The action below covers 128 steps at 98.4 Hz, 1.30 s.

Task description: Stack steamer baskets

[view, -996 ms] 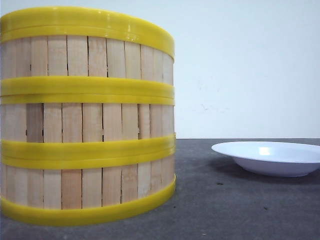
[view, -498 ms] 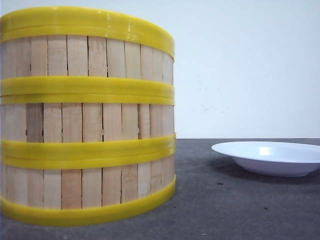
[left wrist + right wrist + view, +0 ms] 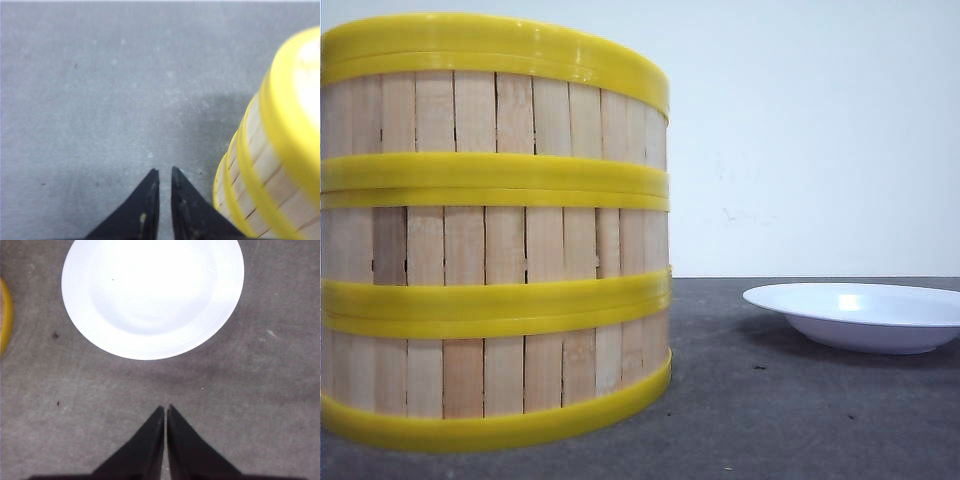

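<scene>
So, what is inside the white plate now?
Nothing shows inside the white plate: from above, its bowl is bare. What lies under it on the gray table is covered.

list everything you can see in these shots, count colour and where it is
steamer baskets: three, light wooden slats with yellow rims, stacked in one column on the left of the table
plate: one, white, shallow, empty, on the table right of the stack, apart from it
table: one, dark grey, under everything
wall: white, behind the table
left gripper: one, black, shut on nothing, over bare table beside the stack
right gripper: one, black, shut on nothing, over bare table near the plate
</scene>
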Motion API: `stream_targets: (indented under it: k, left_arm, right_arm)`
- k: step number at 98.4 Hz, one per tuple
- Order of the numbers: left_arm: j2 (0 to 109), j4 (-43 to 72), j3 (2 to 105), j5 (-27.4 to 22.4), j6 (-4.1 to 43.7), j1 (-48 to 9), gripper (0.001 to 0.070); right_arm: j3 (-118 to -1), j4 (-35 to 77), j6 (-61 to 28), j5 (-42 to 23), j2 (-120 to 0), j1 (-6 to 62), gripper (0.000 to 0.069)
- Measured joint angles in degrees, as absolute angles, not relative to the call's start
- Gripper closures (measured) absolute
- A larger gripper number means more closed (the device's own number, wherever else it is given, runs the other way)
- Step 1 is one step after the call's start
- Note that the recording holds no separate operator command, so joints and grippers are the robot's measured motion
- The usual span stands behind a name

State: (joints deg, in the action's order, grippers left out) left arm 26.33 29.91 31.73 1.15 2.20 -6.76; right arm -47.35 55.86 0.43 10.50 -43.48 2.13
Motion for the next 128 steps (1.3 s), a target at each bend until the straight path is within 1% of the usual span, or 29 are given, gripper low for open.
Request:
stream_targets:
  k: [18, 27, 38, 60, 68, 87, 128]
  left_arm:
    - [15.7, 23.2, 16.4, 1.1, 3.1, -6.8, 0.0695]
    - [11.5, 20.9, 11.6, 1.1, 3.6, -6.8, 0.0695]
    - [7.0, 18.0, 8.2, 1.2, 3.9, -6.8, 0.0695]
    - [0.2, 15.4, 3.8, 1.2, 3.9, -6.8, 0.0695]
    - [0.3, 10.7, 1.8, 1.2, 3.9, -6.8, 0.0695]
    - [0.3, 10.6, 1.9, 1.2, 4.7, -6.8, 0.0695]
    - [0.3, 10.6, 1.9, 1.2, 4.8, -6.8, 0.0695]
  right_arm:
    - [-47.3, 55.9, 0.4, 10.5, -43.5, 2.1, 0.0687]
    - [-47.4, 55.9, 0.4, 10.5, -43.5, 2.1, 0.0687]
    - [-47.3, 55.9, 0.4, 10.5, -43.5, 2.1, 0.0687]
    - [-47.3, 55.9, 0.4, 10.5, -43.5, 2.1, 0.0687]
    - [-47.3, 55.9, 0.4, 10.5, -43.4, 2.1, 0.0687]
    - [-47.3, 55.4, 0.4, 10.5, -43.4, 2.1, 0.0687]
    - [-47.3, 55.4, 0.4, 10.5, -43.4, 2.1, 0.0687]
